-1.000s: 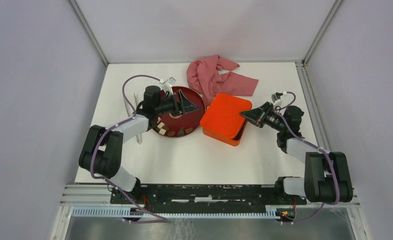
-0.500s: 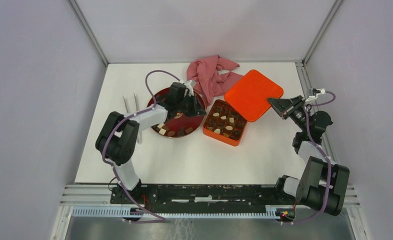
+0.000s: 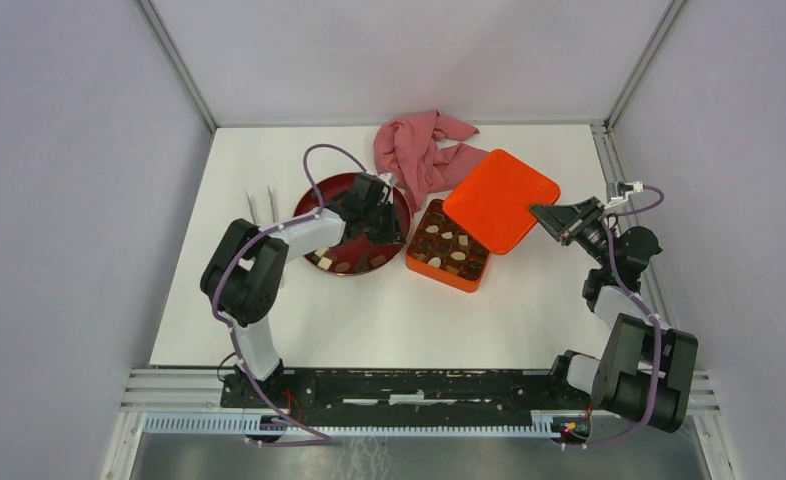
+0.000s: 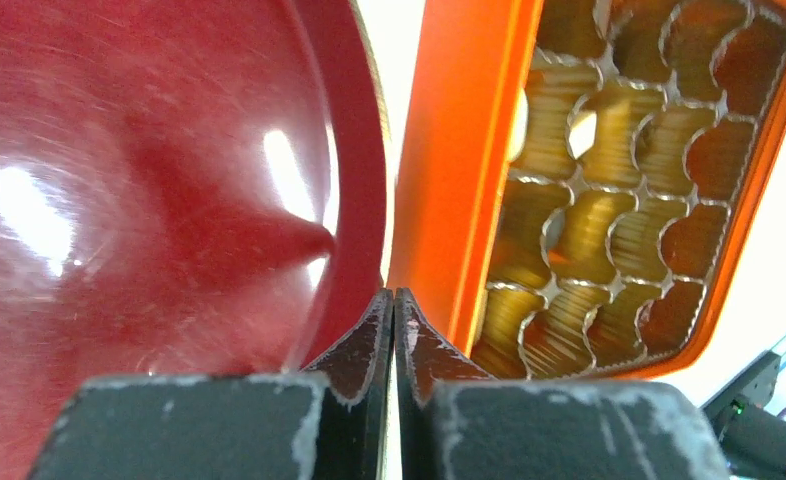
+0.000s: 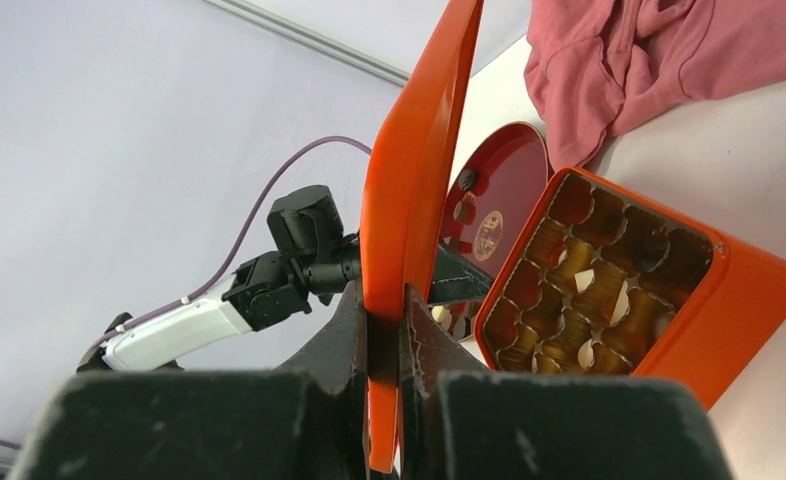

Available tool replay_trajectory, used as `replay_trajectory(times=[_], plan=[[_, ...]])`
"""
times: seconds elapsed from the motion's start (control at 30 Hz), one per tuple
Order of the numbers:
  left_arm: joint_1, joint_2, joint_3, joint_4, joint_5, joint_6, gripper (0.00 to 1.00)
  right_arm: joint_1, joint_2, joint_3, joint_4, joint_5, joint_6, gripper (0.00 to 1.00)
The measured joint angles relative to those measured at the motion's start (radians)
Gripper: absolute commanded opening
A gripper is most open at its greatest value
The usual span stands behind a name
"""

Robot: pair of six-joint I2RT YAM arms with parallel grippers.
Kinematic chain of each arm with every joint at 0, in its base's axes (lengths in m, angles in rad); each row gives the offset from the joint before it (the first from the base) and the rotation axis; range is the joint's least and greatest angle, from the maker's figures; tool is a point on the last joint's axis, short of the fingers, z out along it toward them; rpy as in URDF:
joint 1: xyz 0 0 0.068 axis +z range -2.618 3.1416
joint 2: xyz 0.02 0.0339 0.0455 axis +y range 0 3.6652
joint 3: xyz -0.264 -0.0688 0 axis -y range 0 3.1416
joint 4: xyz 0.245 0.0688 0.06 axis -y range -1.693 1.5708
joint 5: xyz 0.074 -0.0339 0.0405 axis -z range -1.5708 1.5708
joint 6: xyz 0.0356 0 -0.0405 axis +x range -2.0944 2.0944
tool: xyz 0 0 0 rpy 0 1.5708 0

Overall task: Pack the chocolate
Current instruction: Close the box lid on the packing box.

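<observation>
—Lid [image 3: 499, 200] off?
—Yes; right gripper [image 5: 384, 330] clamps its edge, upper right of the tin [image 3: 437, 276]
—And left gripper [image 4: 394, 298]?
—Pinched shut on nothing over the plate [image 3: 324, 197]. Chocolate [image 3: 341, 267] lines its lower rim, some sits in tin cells. Picking stage, I'd judge: jaws must part first

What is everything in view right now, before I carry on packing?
round dark-red plate: one, dark red, table centre-left
small chocolate pieces: many, dark brown and cream, some on the plate, some in the tin
square orange tin with gridded compartments: one, orange, right of plate, open
flat orange lid: one, orange, lifted beyond the tin
crumpled pink cloth: one, pink, far side
thin white sticks: two, white, left of plate
left fingers: black, shut, empty, over plate
right fingers: black, shut on lid
</observation>
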Motion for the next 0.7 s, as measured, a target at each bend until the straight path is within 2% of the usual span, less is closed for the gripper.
replay_trajectory(times=[0.23, 0.47, 0.57, 0.7], plan=[[-0.094, 0.001, -0.009, 0.005, 0.025, 0.001, 0.06, 0.006, 0.002, -0.013, -0.041, -0.069, -0.073, 0.0], [-0.164, -0.087, -0.109, 0.047, 0.035, -0.019, 0.08, 0.008, 0.074, 0.037, -0.139, -0.176, -0.215, 0.0], [-0.167, -0.177, -0.18, 0.062, -0.003, -0.029, 0.14, 0.011, 0.124, 0.138, -0.299, -0.228, -0.364, 0.0], [-0.164, -0.359, -0.277, 0.083, -0.074, -0.029, 0.37, 0.033, 0.179, 0.327, -0.711, -0.266, -0.72, 0.0]])
